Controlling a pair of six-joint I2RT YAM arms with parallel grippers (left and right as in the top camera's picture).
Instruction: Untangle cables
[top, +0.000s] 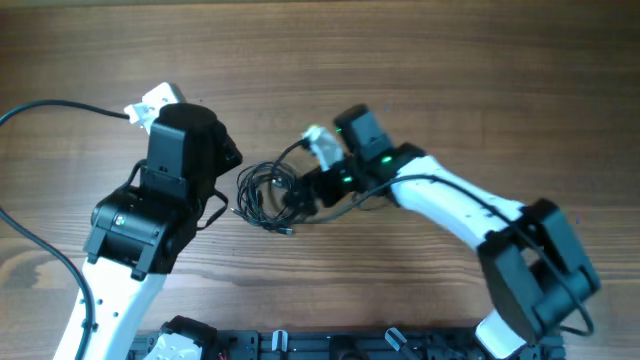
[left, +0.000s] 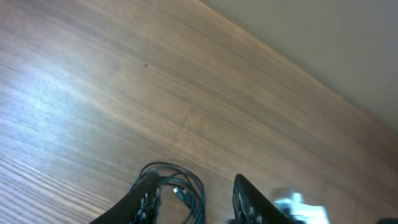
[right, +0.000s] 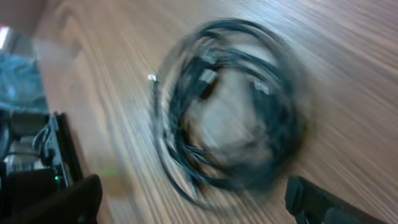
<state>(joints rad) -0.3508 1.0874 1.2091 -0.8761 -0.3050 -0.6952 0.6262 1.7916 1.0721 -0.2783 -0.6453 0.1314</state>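
The cables are thin black cords bundled in a small coil on the wooden table, between the two arms. My left gripper hovers just left of the coil; in the left wrist view its fingers are spread apart with the coil between them. My right gripper is at the coil's right edge. In the blurred right wrist view its fingers are wide apart, with the coil lying ahead of them. Small plug ends show inside the coil.
The wooden table extends all round. A thicker black arm wire runs across the left side. A black rail with fittings lies along the front edge. The table's far edge meets a pale wall.
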